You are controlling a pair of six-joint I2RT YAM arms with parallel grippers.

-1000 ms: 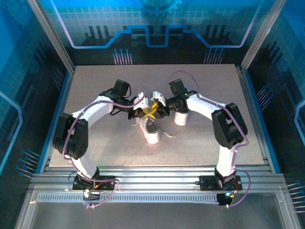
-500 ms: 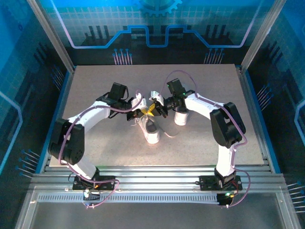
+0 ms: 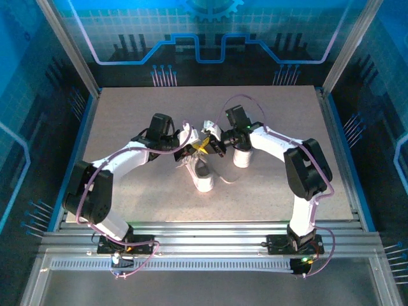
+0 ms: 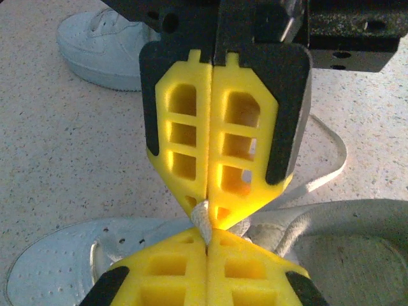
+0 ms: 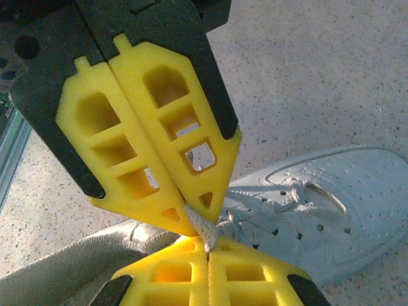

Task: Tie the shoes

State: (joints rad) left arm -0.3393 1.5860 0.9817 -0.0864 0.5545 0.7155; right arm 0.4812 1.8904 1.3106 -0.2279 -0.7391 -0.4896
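We are seeing both arms meeting tip to tip over the middle of the desk (image 3: 274, 197), just above the centre shoe (image 3: 203, 175), which is lying with its toe away from the arm bases. The left hand (image 4: 207, 245) is pressing its yellow fingers (image 4: 172, 271) together, and a pale lace (image 4: 201, 220) is sticking out from between their tips. The right hand (image 5: 207, 248) is squeezing tight on that same lace, so the 2 hands are nearly touching, with only a short stretch of cord between them. Below them the centre shoe is showing its grey opening and perforated white toe. The second shoe (image 3: 241, 156) is sitting just to the right, under the right arm, apart from both hands.
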